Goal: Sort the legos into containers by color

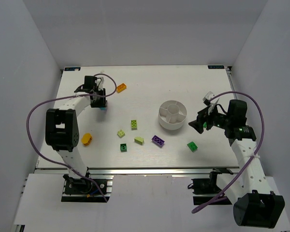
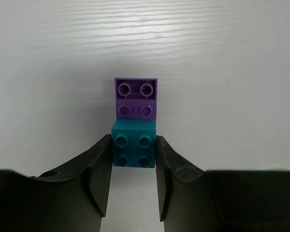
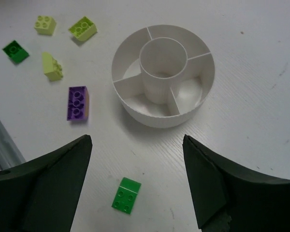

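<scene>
Over the white-walled, grained table (image 1: 150, 82) a cyan brick (image 2: 133, 150) is clamped by the left gripper (image 2: 133, 157); the right gripper (image 3: 136, 159) is spread, seemingly empty.

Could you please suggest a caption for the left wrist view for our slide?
Left jaws closed on a teal brick, with a purple brick joined to its far side.

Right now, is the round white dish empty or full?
Empty. The dish shows only bare white compartments, and the bricks in view lie outside on the table.
</scene>
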`<move>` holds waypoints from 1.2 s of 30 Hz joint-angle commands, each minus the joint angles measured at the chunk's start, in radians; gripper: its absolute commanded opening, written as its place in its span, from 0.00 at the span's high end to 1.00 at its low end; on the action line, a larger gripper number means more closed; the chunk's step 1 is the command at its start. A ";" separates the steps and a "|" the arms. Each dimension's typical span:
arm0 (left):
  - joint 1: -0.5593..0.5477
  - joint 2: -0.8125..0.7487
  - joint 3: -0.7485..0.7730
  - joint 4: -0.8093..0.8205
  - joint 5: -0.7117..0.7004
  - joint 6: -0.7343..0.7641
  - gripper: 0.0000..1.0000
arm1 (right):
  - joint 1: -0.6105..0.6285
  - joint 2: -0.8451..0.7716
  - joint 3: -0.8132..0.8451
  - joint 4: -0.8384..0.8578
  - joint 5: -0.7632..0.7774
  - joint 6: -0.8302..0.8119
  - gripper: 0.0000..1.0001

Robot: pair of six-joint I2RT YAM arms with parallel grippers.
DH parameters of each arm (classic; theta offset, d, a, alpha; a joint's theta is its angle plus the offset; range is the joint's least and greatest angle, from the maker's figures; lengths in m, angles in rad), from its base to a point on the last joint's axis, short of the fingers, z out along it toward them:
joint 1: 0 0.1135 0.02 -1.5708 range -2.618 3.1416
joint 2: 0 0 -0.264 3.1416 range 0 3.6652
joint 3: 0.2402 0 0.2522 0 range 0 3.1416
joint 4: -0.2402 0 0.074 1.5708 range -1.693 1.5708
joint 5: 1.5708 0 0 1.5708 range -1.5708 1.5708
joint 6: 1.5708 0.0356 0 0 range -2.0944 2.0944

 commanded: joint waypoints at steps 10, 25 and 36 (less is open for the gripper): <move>-0.140 -0.451 -0.364 0.433 0.822 -0.173 1.00 | 0.142 0.329 0.268 -0.019 -0.280 0.390 0.58; -0.438 -0.554 -0.385 0.406 0.586 -0.077 1.00 | 0.443 0.638 0.540 -0.016 -0.173 0.763 0.14; -0.559 -0.520 -0.326 0.344 0.437 -0.008 1.00 | 0.466 0.678 0.554 -0.022 -0.088 0.830 0.27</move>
